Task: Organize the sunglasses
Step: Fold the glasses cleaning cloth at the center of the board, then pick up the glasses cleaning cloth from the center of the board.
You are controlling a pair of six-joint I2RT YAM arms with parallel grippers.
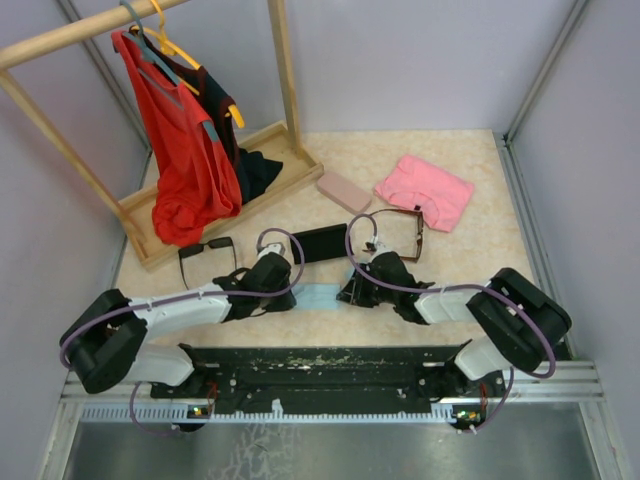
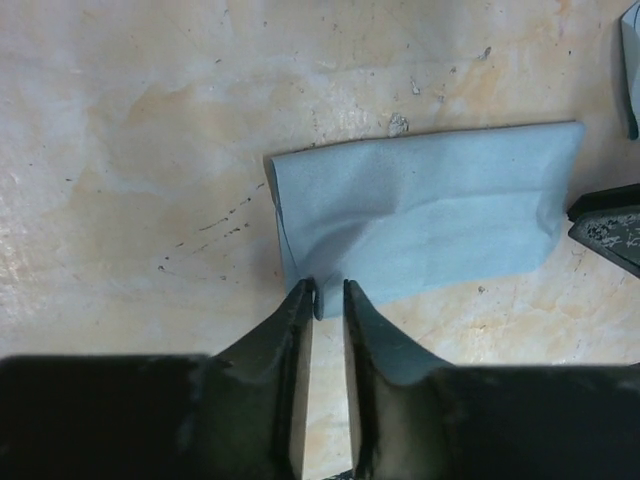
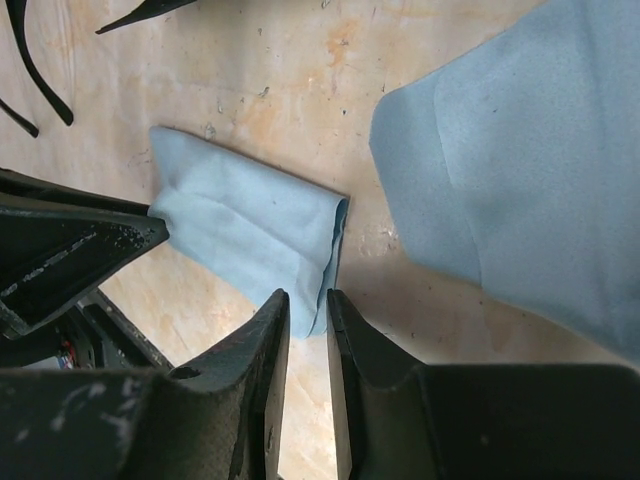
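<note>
Centrally, folded blue cloth (image 2: 430,210) laid flat on bench (image 2: 150,150). At its opposite edges left fingers (image 2: 285,335) and right fingers (image 3: 355,345) are set — slightly parted, nothing gripped. Beyond, black-framed sunglasses (image 1: 208,249) are placed left of black case (image 1: 320,243), reddish-brown sunglasses (image 1: 402,230) right of it.

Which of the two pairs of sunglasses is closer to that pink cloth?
The thin reddish-brown pair, right beside the pink cloth; the black pair lies far off on the left, by the clothes rack.

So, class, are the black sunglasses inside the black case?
No, the black sunglasses lie on the table, left of the black case.
</note>
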